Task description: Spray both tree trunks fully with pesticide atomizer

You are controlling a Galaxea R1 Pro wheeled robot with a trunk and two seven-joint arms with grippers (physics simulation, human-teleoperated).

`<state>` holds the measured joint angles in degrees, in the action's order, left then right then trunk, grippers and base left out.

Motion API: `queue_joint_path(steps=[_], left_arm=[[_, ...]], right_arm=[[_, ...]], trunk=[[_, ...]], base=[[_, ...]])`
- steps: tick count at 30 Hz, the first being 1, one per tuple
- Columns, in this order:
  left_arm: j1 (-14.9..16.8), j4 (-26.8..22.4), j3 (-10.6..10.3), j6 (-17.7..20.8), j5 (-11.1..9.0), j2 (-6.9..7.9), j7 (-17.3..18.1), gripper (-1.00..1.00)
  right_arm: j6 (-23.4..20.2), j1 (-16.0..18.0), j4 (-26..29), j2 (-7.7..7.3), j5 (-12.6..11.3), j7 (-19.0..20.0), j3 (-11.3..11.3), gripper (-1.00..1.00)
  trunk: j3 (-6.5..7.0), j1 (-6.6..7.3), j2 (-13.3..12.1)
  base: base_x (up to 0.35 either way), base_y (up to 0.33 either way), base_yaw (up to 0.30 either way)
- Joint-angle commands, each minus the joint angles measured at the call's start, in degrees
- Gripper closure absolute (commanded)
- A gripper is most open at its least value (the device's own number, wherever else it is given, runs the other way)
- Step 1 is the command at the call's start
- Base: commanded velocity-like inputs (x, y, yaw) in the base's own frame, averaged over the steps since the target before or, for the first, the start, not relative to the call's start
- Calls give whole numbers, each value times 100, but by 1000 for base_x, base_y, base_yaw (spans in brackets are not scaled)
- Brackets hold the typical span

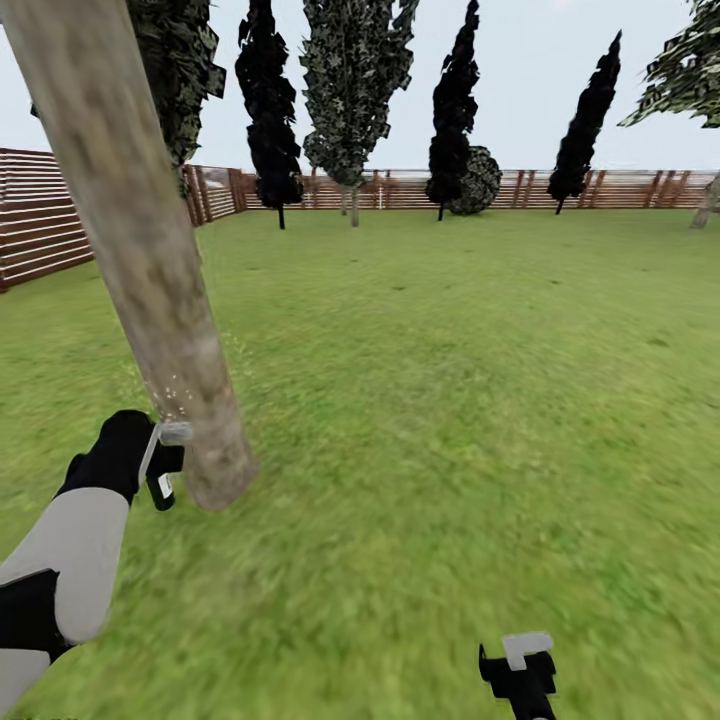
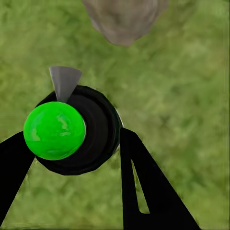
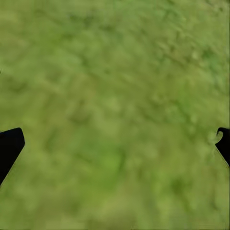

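A thick, mottled grey-brown tree trunk leans across the left of the head view and meets the grass near my left arm. My left gripper is shut on the pesticide atomizer, whose grey nozzle almost touches the trunk's lower part. Pale specks dot the bark just above the nozzle. The left wrist view shows the atomizer as a black round body with a bright green ball between my black fingers, nozzle aimed at the trunk base. My right gripper hangs open over bare grass. A second grey-brown trunk stands far right.
Green lawn stretches to a brown slatted fence along the left and back. Several near-black thin-trunked trees and a mottled green conical tree line the far fence.
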<state>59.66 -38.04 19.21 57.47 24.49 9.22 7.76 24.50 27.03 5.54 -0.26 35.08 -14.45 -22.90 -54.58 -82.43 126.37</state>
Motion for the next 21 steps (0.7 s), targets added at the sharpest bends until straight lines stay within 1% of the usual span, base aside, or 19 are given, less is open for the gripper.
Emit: queue_joint_path(steps=[1, 2, 3, 4, 5, 7, 8, 10, 12, 13, 14, 16, 17, 18, 19, 21], left_arm=[[3, 6, 17, 17, 1, 51, 62, 100], [2, 25, 17, 13, -7, 70, 64, 100], [2, 44, 28, 7, -10, 55, 66, 100], [1, 74, 45, -4, -16, -186, 67, 100], [1, 76, 51, -6, -19, -292, 67, 100], [0, 79, 59, -8, -22, -385, 67, 100], [-4, 78, 67, -8, -23, -379, 72, 100], [-18, 84, 86, -25, -8, -303, 73, 100], [-73, 85, 84, -32, -12, -102, 77, 100], [-126, 86, 84, -35, -17, -31, 81, 100], [-198, 83, 78, -40, -21, 3, 84, 100], [-239, 85, 70, -36, -23, -45, 80, 100], [-246, 84, 66, -31, -23, -114, 78, 100], [-251, 79, 62, -33, -23, -258, 77, 100], [-253, 78, 63, -34, -23, -362, 79, 100], [-253, 52, 73, -34, -23, -416, 77, 100]], right_arm=[[19, 4, -9, 1, 60, -23, -39, -100], [19, 4, -9, 4, 60, -23, -39, -100], [19, 4, -9, 2, 60, -23, -39, -100], [19, 4, -9, 1, 60, -23, -39, -100], [19, 4, -9, 0, 60, -23, -39, -100], [19, 4, -9, -1, 60, -23, -39, -100], [19, 4, -9, -1, 60, -23, -39, -100], [19, 4, -9, 2, 60, -23, -37, -100], [19, 4, -9, 1, 60, -23, -38, -100], [19, 4, -9, 2, 60, -23, -34, -100], [19, 4, -9, 5, 60, -23, -33, -100], [19, 4, -9, 5, 60, -23, -31, -100], [19, 4, -9, 6, 60, -23, -31, -100], [19, 4, -9, 7, 60, -23, -31, -100], [19, 4, -9, 8, 60, -23, -31, -100], [19, 4, -9, 8, 60, -23, -32, -100]], trunk=[[-5, -1, 2], [-5, -1, 2], [-5, -1, 2], [-5, -1, 2], [-5, -1, 2], [-5, -1, 2], [-5, -1, 2], [-5, -1, 2], [-5, -1, 2], [-5, -1, 2], [-5, -1, 2], [-5, -1, 2], [-5, -1, 2], [-5, -1, 2], [-5, -1, 2], [-5, -1, 2]], base=[[228, -207, 275], [221, -208, 277], [216, -208, 277], [200, -213, 278], [192, -217, 278], [187, -220, 278], [185, -221, 278], [185, -222, 278], [187, -222, 278], [206, -221, 278], [225, -210, 278], [235, -202, 278], [240, -199, 278], [242, -197, 278], [242, -197, 278], [243, -197, 278]])
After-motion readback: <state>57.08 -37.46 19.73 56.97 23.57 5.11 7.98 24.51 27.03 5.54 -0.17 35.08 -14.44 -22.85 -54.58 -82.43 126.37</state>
